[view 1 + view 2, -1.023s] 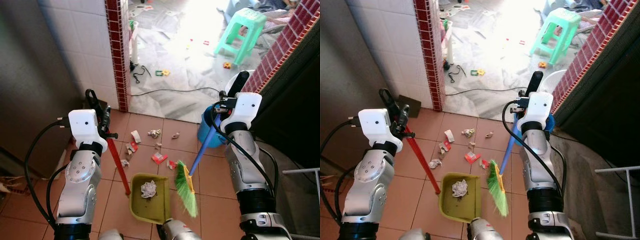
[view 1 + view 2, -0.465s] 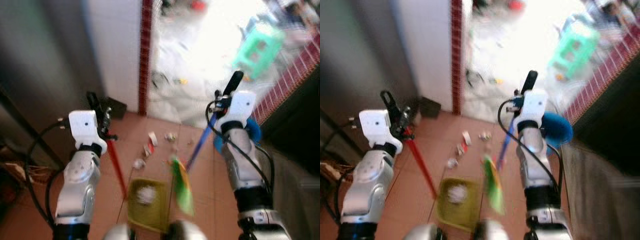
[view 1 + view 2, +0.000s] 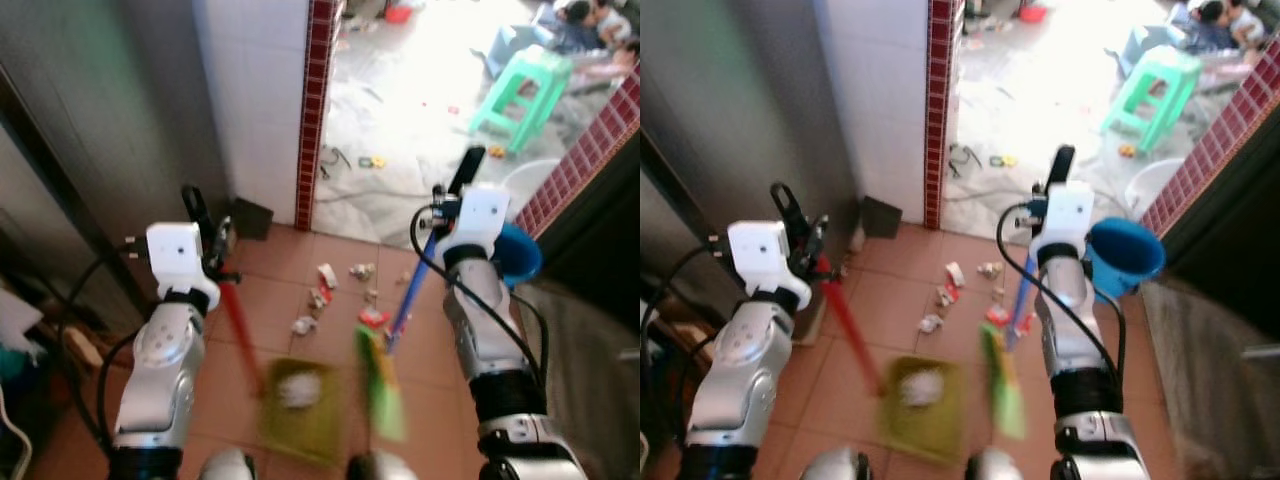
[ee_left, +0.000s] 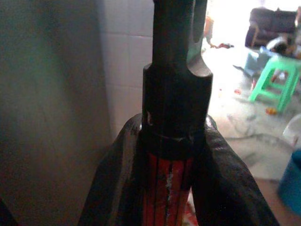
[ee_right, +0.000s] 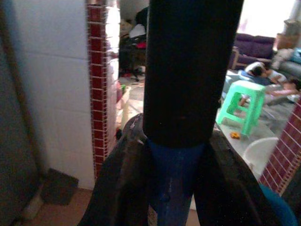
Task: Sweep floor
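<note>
My left gripper (image 3: 207, 238) is shut on the red handle (image 4: 167, 190) of a yellow-green dustpan (image 3: 300, 398). The pan sits low over the tiles, blurred, with a crumpled white paper (image 3: 295, 390) in it. My right gripper (image 3: 447, 212) is shut on the blue handle (image 5: 174, 188) of a broom. Its green bristle head (image 3: 381, 385) hangs blurred just right of the pan. Several paper and red scraps (image 3: 330, 290) lie on the terracotta tiles beyond the pan, between the two arms.
A red-brick pillar edge (image 3: 318, 100) and white tiled wall stand ahead on the left, with a grey wall further left. A blue bucket (image 3: 1125, 255) is beside my right arm. Beyond it are a green stool (image 3: 525, 85), a floor cable (image 3: 335, 160) and people (image 3: 590, 20).
The whole picture has shifted, so the camera has moved; more of the grey wall on the left shows. Both grippers keep their hold. The dustpan and broom head are now blurred.
</note>
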`<state>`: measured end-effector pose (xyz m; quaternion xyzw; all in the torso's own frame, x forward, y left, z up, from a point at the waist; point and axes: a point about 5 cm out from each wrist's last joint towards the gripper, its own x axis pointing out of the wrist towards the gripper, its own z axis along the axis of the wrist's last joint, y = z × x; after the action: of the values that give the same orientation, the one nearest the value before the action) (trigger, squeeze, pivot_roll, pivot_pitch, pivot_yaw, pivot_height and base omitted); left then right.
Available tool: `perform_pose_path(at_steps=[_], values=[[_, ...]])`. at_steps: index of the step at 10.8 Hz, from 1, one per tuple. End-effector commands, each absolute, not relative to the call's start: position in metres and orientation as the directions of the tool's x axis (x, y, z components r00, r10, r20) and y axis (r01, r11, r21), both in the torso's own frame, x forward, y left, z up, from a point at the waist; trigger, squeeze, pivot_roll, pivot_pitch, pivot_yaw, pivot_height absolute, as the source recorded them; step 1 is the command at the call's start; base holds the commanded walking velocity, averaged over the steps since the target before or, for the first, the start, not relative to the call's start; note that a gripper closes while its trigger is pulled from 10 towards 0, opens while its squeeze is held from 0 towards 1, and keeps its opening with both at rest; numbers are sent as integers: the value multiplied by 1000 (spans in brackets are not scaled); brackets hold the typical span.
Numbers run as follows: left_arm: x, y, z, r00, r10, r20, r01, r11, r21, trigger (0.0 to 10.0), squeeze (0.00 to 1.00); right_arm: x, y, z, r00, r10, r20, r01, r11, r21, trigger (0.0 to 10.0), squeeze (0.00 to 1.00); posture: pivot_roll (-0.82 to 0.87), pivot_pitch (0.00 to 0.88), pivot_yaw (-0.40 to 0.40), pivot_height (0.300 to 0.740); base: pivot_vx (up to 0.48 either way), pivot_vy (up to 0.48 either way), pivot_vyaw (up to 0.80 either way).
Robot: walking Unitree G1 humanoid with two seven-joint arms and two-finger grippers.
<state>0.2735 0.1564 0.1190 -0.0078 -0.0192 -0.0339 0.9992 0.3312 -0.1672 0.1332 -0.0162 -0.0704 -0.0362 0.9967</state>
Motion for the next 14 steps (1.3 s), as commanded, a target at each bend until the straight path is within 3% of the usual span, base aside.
perform_pose_path(at_steps=[1, 3, 6, 10, 14], values=[[276, 152, 126, 992, -96, 88, 97, 995, -17, 10000, 0, 330, -183, 134, 983, -89, 158, 102, 992, -71, 10000, 0, 39, 0, -28, 740, 0, 0, -800], [278, 166, 122, 992, -95, 83, 91, 995, 44, 10000, 0, 324, -181, 121, 993, -42, 112, 54, 993, -103, 10000, 0, 35, 0, -55, 740, 0, 0, 0], [267, 170, 117, 994, -83, 65, 85, 996, -23, 10000, 0, 310, -168, 116, 995, 35, 96, -27, 996, -88, 10000, 0, 11, 0, -32, 740, 0, 0, -267], [267, 165, 126, 993, -70, 93, 78, 993, -83, 10000, 0, 306, -182, 117, 995, -41, 85, 47, 996, -73, 10000, 0, 4, 5, -42, 740, 0, 0, -800], [268, 162, 126, 992, -87, 86, 94, 992, -89, 10000, 0, 308, -182, 122, 993, -55, 106, 63, 995, -73, 10000, 0, -12, 6, -42, 740, 0, 0, -245]])
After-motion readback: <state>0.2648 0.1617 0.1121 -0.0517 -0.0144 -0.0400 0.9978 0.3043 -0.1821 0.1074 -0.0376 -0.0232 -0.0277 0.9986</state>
